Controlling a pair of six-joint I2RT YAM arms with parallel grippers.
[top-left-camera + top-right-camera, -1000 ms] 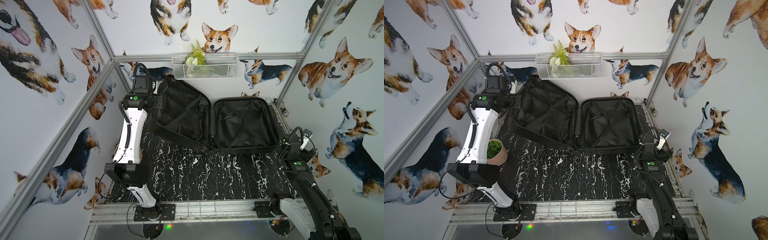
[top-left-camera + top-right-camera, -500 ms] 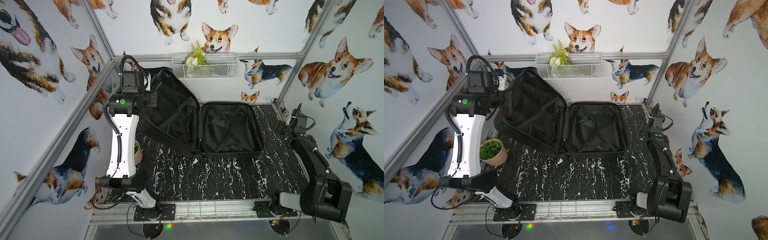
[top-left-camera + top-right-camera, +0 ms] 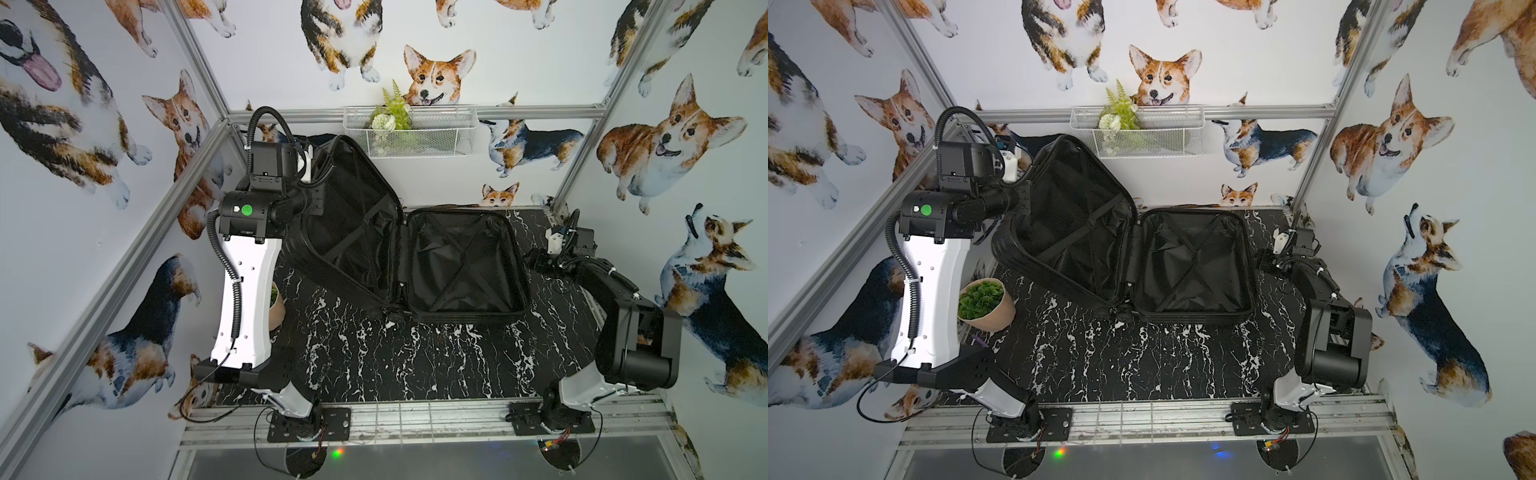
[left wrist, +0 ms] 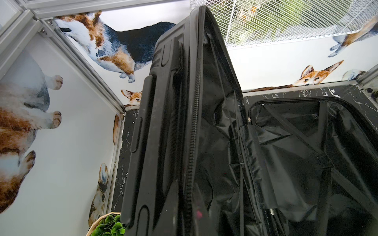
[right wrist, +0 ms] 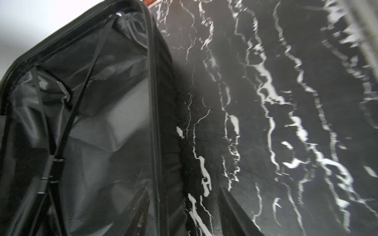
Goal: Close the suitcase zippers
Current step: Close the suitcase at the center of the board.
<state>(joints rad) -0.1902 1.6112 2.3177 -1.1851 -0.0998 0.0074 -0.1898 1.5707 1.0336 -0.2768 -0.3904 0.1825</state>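
Note:
The black suitcase [image 3: 461,266] lies open on the marble table [image 3: 415,353]. Its right half is flat, and its left half [image 3: 353,232] is tilted up off the table. My left gripper [image 3: 1021,199] is shut on the raised half's outer rim. In the left wrist view the zippers' toothed track [image 4: 192,143] runs down into the left gripper [image 4: 189,212]. My right gripper [image 3: 534,262] is at the flat half's right rim. In the right wrist view it [image 5: 183,189] is open, one of its fingers [image 5: 135,210] inside the lining and the other outside the wall. No zipper pulls show.
A potted green plant [image 3: 984,301] stands on the table at the left, beside the left arm. A white wire basket [image 3: 409,133] with greenery hangs on the back wall just above the raised half. Walls enclose the table on three sides.
The left gripper has raised the left half higher and the whole suitcase has slid left. The right arm has swung in to the right rim, its jaws narrowing.

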